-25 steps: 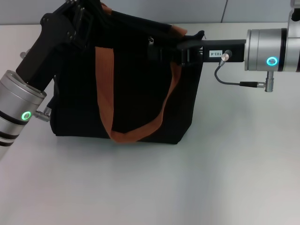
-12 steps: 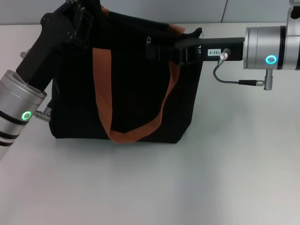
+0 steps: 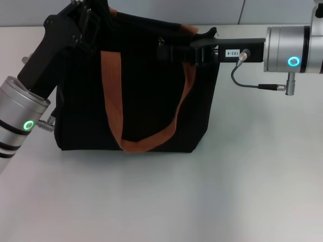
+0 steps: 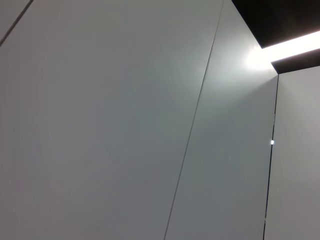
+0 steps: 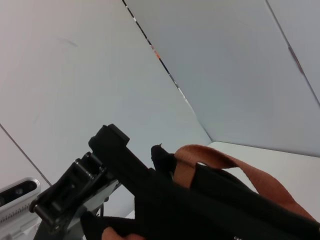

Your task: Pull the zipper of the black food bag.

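The black food bag (image 3: 136, 96) stands on the white table, its rust-orange handles (image 3: 112, 96) draped over the front. A tiny silver zipper (image 3: 161, 42) shows on the top edge, right of the middle. My right gripper (image 3: 164, 52) reaches in level from the right and lies along that top edge, its tip just below the zipper. My left gripper (image 3: 83, 17) comes up from the lower left and sits at the bag's upper left corner. The right wrist view shows the bag's top with an orange handle (image 5: 215, 160) and the left arm's black hand (image 5: 102, 165) beyond it.
Bare white table (image 3: 166, 201) spreads in front of the bag and to its right. A grey cable (image 3: 242, 83) loops under the right wrist. The left wrist view shows grey wall panels (image 4: 125, 125), a bright light strip and dark ceiling.
The right arm rose a little at the bag's top. The bag's top right corner rose slightly. The left arm has not moved.
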`<state>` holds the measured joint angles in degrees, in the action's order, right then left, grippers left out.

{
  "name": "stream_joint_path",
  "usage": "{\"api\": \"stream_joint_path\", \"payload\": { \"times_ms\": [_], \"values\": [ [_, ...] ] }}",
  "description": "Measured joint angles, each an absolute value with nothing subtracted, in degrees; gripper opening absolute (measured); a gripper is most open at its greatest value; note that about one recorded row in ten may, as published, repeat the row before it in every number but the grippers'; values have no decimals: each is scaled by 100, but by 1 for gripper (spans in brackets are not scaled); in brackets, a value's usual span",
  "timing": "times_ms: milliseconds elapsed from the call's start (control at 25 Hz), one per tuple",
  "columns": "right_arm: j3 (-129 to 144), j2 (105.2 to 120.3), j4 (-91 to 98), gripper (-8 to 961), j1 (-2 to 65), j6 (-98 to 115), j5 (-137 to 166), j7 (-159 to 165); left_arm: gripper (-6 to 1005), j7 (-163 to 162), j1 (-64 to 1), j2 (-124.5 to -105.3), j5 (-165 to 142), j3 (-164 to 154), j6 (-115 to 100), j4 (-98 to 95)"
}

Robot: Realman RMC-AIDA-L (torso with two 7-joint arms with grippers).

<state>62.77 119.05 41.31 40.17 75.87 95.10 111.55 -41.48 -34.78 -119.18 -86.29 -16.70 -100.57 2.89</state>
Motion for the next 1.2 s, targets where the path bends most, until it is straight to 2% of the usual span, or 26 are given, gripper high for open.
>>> {"api": "stream_joint_path", "payload": {
  "times_ms": [240, 560, 760, 1200],
  "values": [
    [6309, 11900, 4131, 174, 4024, 7587, 9527, 11195, 65, -4148, -3459, -11918, -8631, -1670, -10058, 293],
    [6308, 11900, 4140, 50, 4038, 7576, 9537, 11158, 66, -4148, -3462, -11918, -8631, -1670, -10058, 290],
    [6286, 11900, 4176, 9, 4042, 7590, 9534, 11158, 66, -4148, -3463, -11918, -8631, -1670, -10058, 290],
    [6249, 11895, 4496, 0, 3948, 7646, 9515, 11324, 67, -4148, -3433, -11918, -8631, -1670, -10060, 290]
  ]
}}
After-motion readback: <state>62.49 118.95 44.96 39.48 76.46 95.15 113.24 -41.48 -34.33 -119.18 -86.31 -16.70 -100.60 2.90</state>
